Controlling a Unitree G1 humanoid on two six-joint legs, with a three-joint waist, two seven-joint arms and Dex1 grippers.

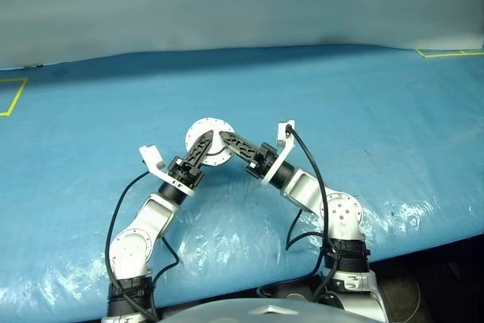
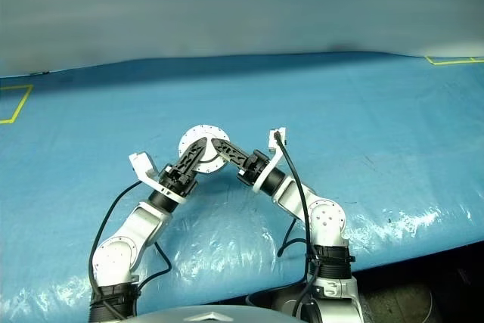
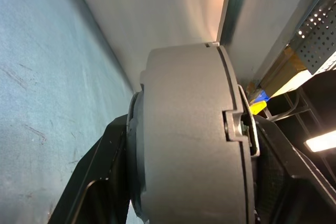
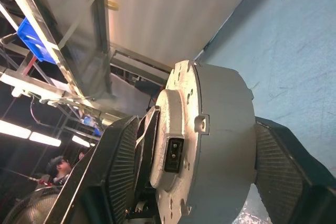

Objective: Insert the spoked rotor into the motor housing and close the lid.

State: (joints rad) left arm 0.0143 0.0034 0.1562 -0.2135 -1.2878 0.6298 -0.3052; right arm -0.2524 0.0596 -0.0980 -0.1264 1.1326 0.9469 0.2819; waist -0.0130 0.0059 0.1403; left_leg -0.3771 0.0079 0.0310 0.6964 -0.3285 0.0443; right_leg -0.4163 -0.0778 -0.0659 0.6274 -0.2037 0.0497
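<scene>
- Across the whole scene you have the blue cloth [image 1: 363, 111] spread over the table, wrinkled and shiny near its front edge, with yellow tape marks [image 1: 11, 96] at the far left and far right.
- Above the cloth, in the middle, both arms reach inward and meet at one round object held up off the surface.
- That object is the motor housing [image 3: 189, 140], a thick dark grey drum seen edge-on in both wrist views.
- On one face of it sits the lid [image 1: 209, 133], a silver-grey disc with small holes round its rim, lying flat against the housing and facing the head camera.
- Your left gripper [image 1: 203, 147] comes up from the lower left; its black fingers [image 3: 89, 182] sit on either side of the drum, clamped on the housing.
- Your right gripper [image 1: 236, 144] comes in from the right; its ribbed pads [image 4: 275, 166] straddle the same drum, one by the lid side, one by the back face. You cannot tell whether they press on it or stand just off it.
</scene>
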